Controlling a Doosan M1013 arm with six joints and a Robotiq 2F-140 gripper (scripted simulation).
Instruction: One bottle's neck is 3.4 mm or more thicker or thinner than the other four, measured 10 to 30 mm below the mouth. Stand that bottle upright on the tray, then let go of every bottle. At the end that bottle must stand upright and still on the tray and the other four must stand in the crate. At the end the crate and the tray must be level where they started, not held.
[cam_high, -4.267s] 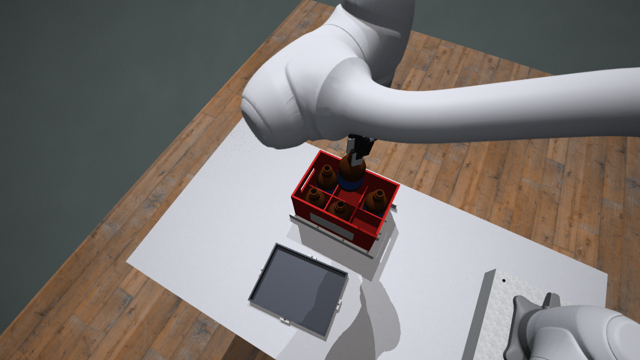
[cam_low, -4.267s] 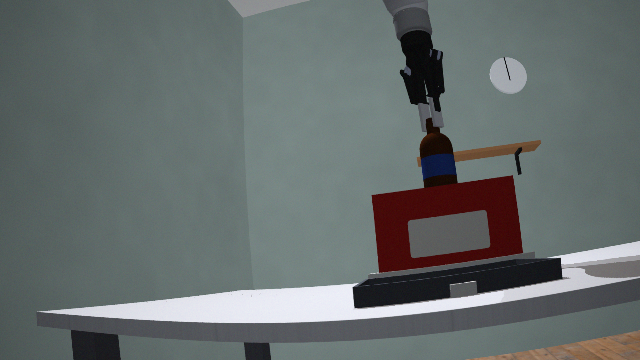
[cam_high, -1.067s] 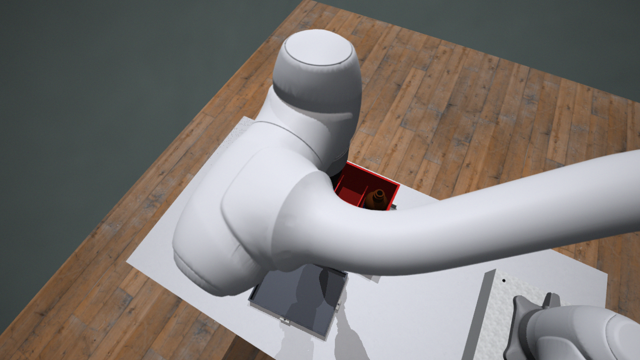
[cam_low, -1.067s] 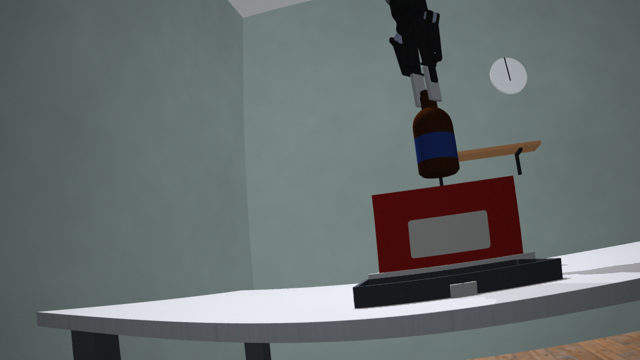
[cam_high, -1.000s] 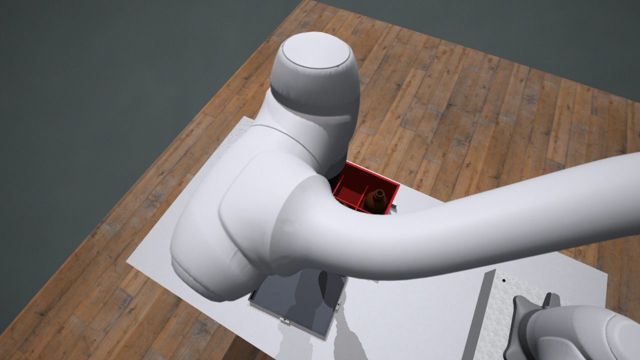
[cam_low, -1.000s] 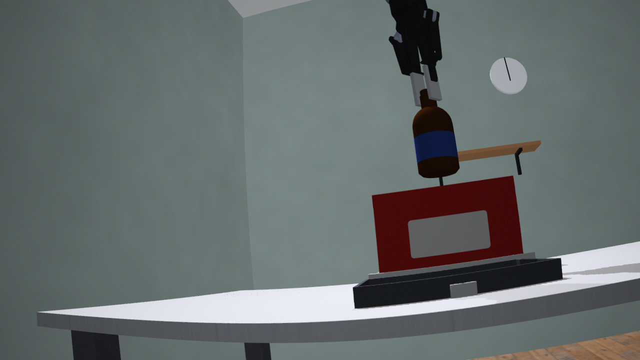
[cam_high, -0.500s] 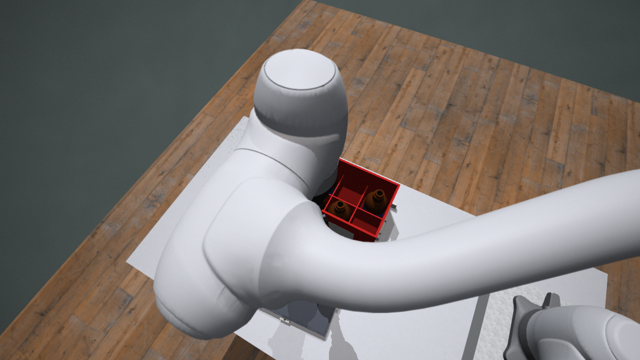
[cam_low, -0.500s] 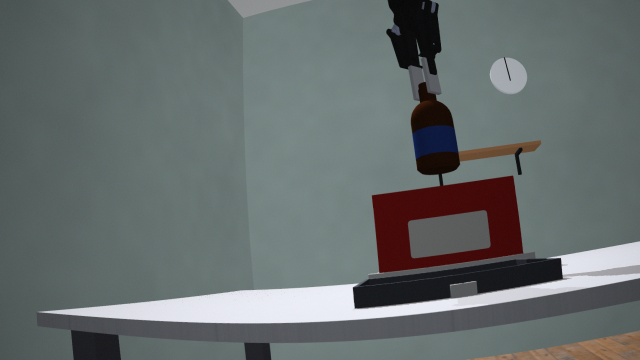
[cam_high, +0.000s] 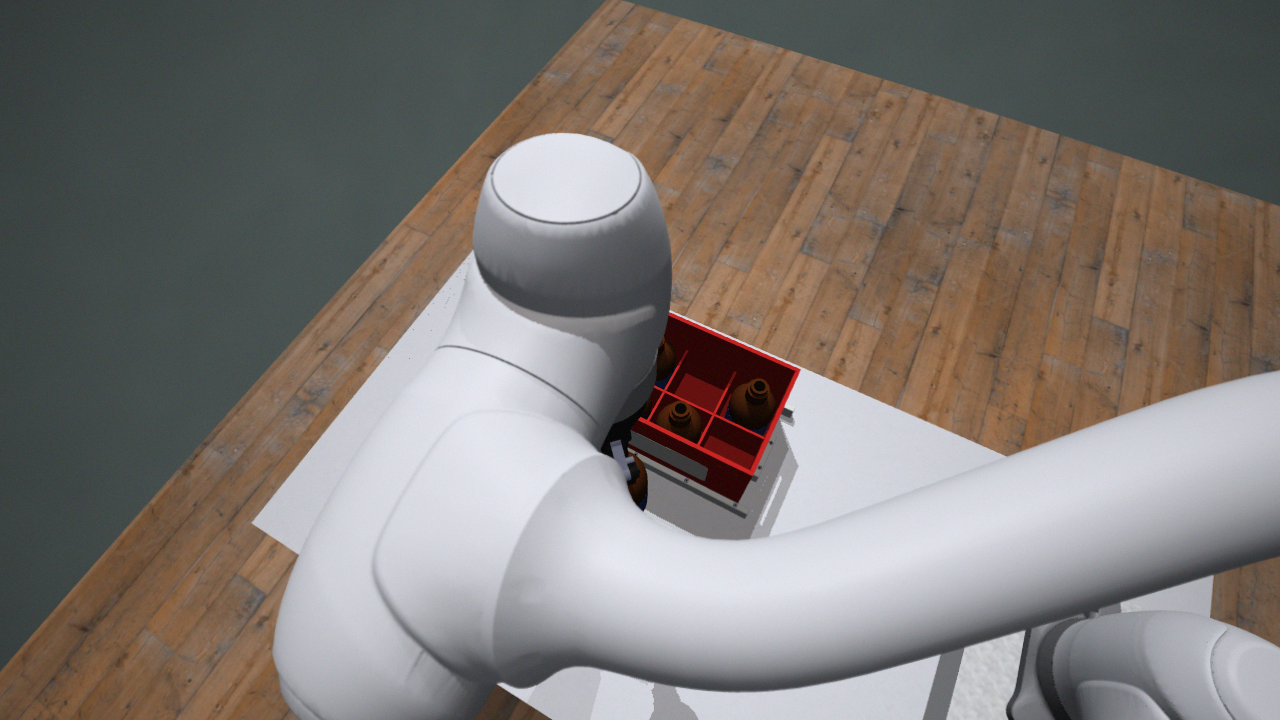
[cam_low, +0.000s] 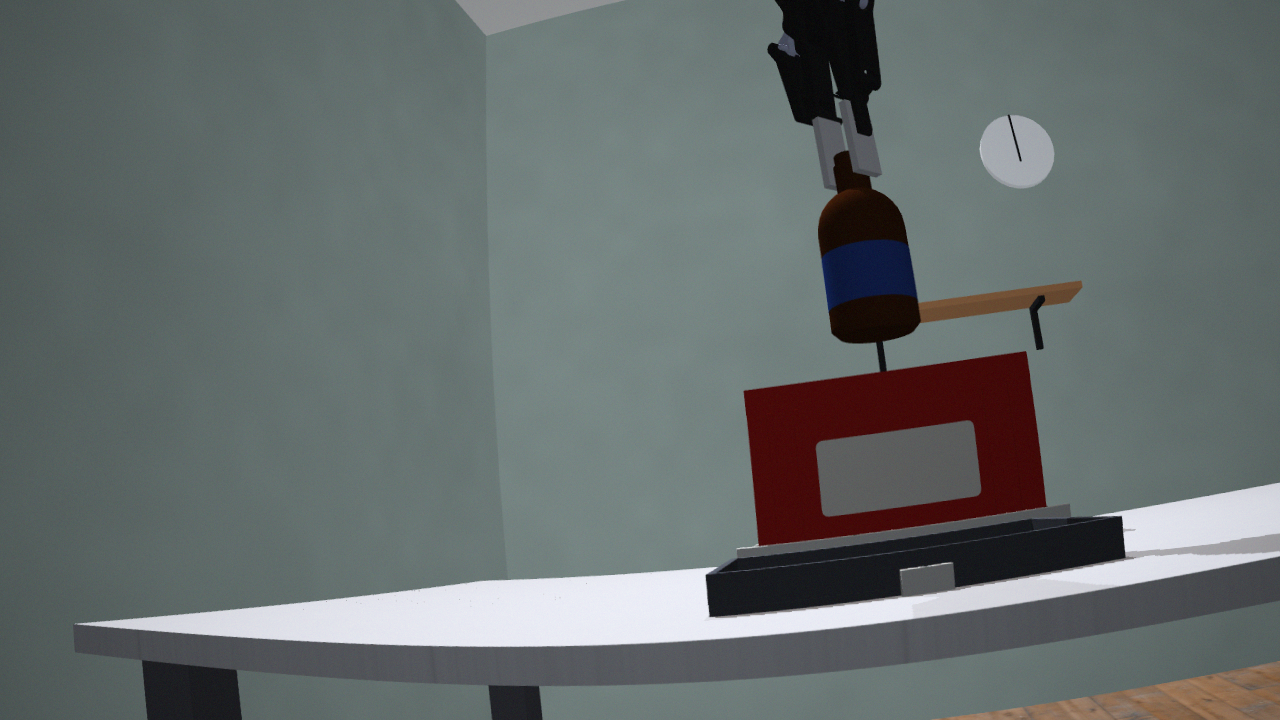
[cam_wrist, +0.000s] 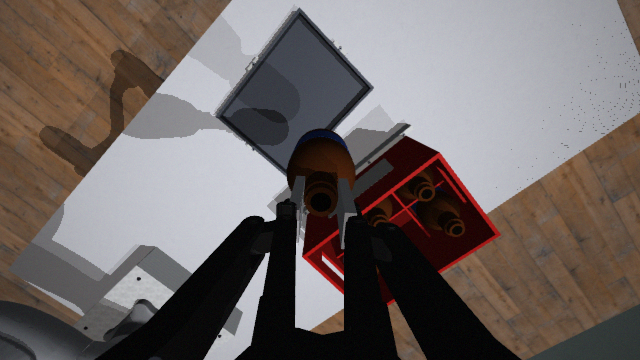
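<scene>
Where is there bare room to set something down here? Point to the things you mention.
The tray's floor (cam_wrist: 325, 65), inside its rim, looks bare where visible. So does the white tabletop (cam_wrist: 475, 65) beyond tray and red crate (cam_wrist: 470, 252). It is crowded at the crate, under the held bottle (cam_high: 638, 483) (cam_low: 868, 268) (cam_wrist: 320, 155).

The held bottle (cam_high: 638, 488) (cam_low: 868, 268) (cam_wrist: 321, 155) has moved from the crate (cam_high: 689, 465) (cam_low: 895, 394) (cam_wrist: 470, 250) toward the tray (cam_low: 805, 586) (cam_wrist: 260, 62).
</scene>
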